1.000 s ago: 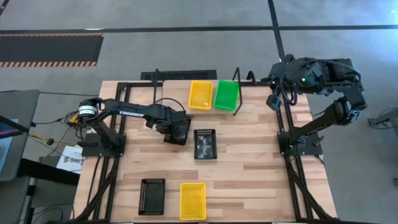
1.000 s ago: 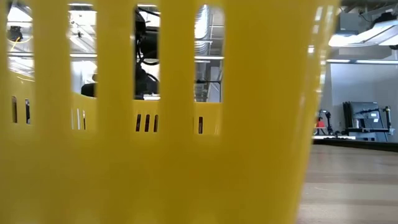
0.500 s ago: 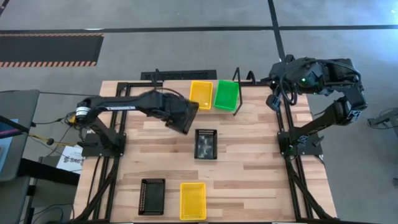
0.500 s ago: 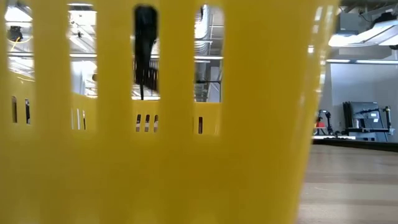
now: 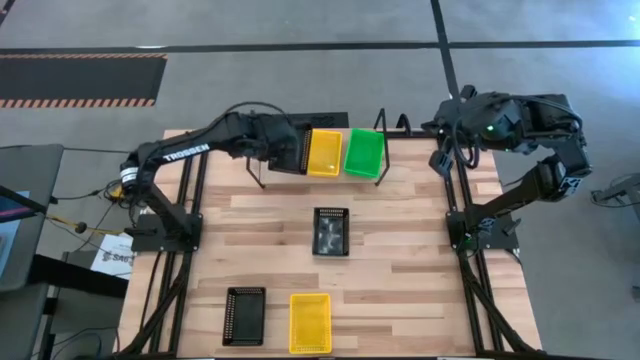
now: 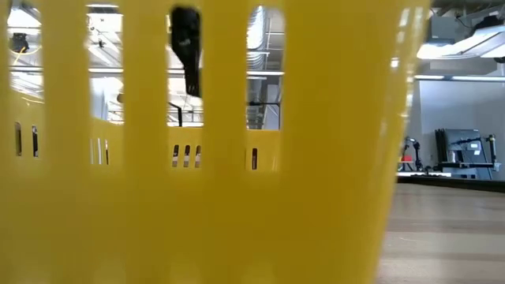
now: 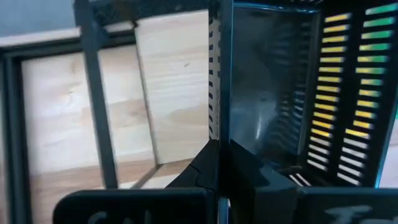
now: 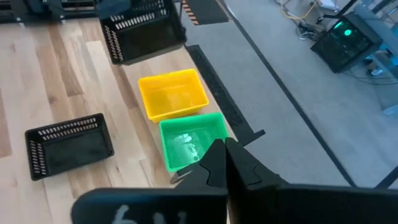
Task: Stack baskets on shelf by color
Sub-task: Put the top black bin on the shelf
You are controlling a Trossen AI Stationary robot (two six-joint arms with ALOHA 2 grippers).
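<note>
High view, left arm: reaches across to the shelf [image 5: 255, 150] at the tabletop's [image 5: 400, 260] far edge, its left gripper [image 5: 290, 150] carrying a black basket [image 5: 297, 152].
Left jaws: clamped on that basket's wall; the left wrist view shows the held basket [image 7: 267, 118] close up, tipped on edge, bare wood beside it.
Key relation: the free shelf bay lies under and just left of the held basket, between the upright wire end and the yellow basket [image 5: 322, 152]; the held basket touches or nearly touches that yellow one, I cannot tell which.
Long axis: shelf baskets run front to back, so the held one probably needs levelling to match.
Loose black, near left: black basket [image 5: 245, 315] close to the tabletop's front edge.
Loose yellow, front: yellow basket [image 5: 310, 322] just beside it, filling the low view.
Loose black, centre: black basket [image 5: 330, 231] alone mid-tabletop, open wood all round.
Shelf, right of yellow: green basket [image 5: 364, 152] just beside it, wire end beyond.
Nearer arm: the left, by far.
Right arm: parked over the far right corner, right gripper [image 5: 441, 160] well apart from every basket.
Right jaws: together, holding nothing, as the right wrist view shows [image 8: 225, 163].
Room: little slack sideways in the bay; ample over the tabletop's middle.
</note>
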